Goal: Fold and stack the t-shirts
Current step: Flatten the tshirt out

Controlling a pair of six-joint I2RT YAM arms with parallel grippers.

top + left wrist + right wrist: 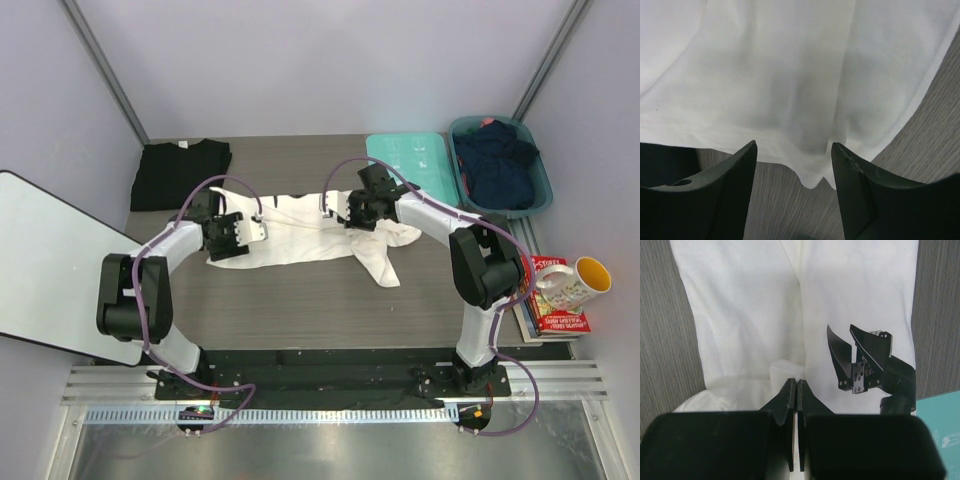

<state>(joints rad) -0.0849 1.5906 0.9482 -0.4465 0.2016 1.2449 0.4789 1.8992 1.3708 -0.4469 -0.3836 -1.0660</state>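
One thin pucker of white shirt [300, 240] sat pinched in right claw [796, 382], left claw [794, 145] open; it could slip free under pull.

The white t-shirt [300, 243] lies rumpled, centre; black t-shirt [180, 176], seemingly folded, far left.

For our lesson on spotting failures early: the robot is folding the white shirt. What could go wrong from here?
1. The right gripper pinches only a small fold of the white shirt; it may slip out on lifting.
2. The left gripper is open at the shirt's edge, holding nothing; a pull from one side could drag and bunch the cloth.
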